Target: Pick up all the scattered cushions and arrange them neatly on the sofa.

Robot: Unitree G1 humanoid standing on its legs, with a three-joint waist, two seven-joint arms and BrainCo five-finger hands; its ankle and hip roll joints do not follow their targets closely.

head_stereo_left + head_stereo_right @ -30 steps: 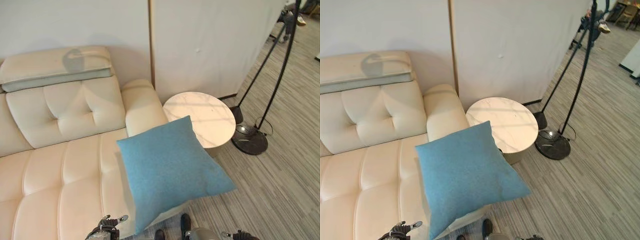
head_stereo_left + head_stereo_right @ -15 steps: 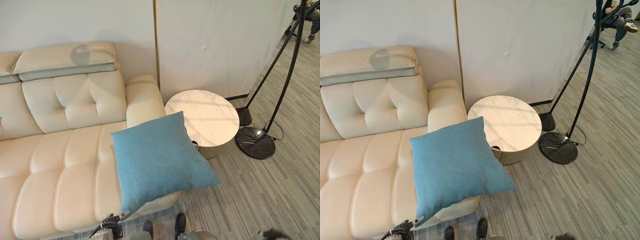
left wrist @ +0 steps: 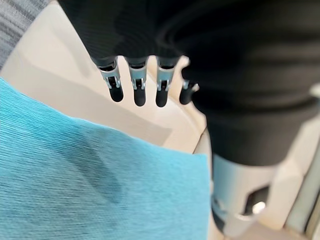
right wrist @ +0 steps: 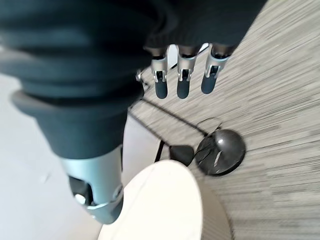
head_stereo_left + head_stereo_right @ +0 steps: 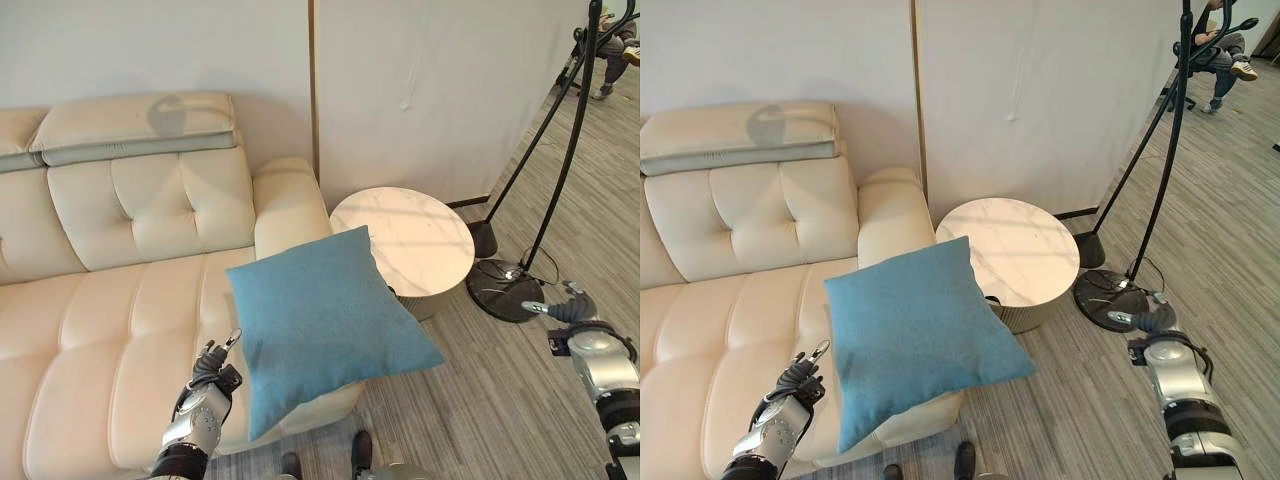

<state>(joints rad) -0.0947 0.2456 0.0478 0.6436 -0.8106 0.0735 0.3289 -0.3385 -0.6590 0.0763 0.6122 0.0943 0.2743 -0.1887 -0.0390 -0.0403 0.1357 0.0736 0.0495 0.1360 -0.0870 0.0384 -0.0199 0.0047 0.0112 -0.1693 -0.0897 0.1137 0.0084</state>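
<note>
A blue cushion (image 5: 325, 325) leans on the sofa (image 5: 110, 330) edge. The left hand (image 5: 212, 365) beside it is open. The right hand (image 5: 572, 308) is open, over the floor (image 5: 520, 390).

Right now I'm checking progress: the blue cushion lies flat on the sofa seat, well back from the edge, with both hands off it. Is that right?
Not quite. The blue cushion does rest on the sofa, but it overhangs the seat's front edge toward the round side table, as the left eye view shows. The left hand and right hand are indeed off it.
</note>
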